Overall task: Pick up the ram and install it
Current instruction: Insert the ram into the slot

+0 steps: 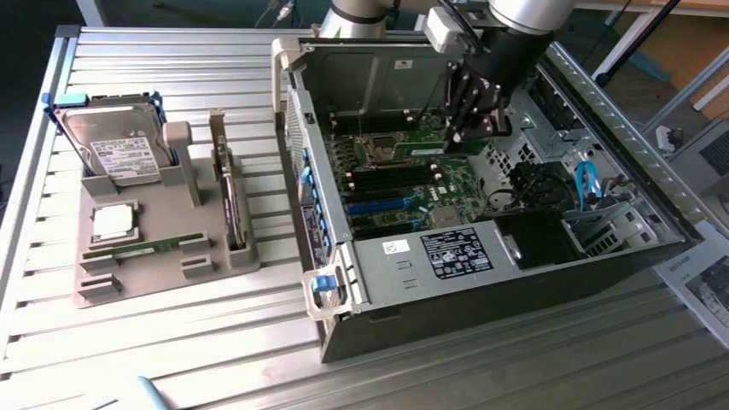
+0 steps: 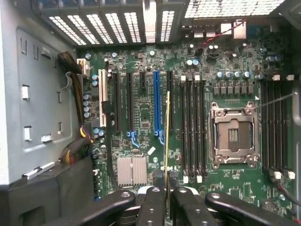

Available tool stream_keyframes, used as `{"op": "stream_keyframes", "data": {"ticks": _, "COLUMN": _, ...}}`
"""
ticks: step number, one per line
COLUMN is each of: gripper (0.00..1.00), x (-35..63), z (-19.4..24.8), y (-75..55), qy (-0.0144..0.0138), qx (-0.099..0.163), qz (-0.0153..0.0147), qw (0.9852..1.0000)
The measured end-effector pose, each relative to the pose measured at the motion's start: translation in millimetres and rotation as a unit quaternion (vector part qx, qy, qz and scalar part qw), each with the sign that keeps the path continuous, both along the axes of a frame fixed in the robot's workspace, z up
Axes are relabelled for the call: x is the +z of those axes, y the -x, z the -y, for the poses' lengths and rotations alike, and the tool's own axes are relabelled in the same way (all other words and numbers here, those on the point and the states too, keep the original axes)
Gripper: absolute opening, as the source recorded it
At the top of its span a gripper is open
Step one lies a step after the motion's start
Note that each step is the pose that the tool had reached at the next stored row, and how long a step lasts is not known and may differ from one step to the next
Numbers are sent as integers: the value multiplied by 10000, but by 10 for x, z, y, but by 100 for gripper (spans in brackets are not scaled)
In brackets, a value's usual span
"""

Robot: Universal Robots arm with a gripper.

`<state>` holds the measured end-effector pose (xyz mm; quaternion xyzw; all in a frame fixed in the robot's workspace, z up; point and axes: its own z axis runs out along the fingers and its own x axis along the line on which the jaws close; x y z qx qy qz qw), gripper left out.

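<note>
Green board, seen edge-on: your gripper [image 2: 167,200] has the ram [image 2: 167,136] clamped, jaws closed on one end, with the rest of the stick running out ahead of them. You hold it thin edge towards the motherboard [image 2: 141,117] and parallel to the black slots [image 2: 190,127], presumably so it can meet one lengthwise. It hangs inside the case [image 1: 364,81], just beside those slots; I judge it not seated. A second stick [image 1: 148,248] lies in the grey holder [image 1: 200,266] outside.
</note>
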<state>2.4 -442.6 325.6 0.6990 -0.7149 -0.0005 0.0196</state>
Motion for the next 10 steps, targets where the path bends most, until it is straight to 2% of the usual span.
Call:
{"op": "stream_keyframes", "data": {"ticks": 4, "gripper": 13, "x": -100, "z": -39, "y": 22, "qy": 0, "qx": 9, "qz": 0, "qw": 10000}}
{"op": "stream_keyframes", "data": {"ticks": 10, "gripper": 13, "x": -228, "z": -93, "y": 136, "qy": -1, "qx": 65, "qz": 6, "qw": 10000}}
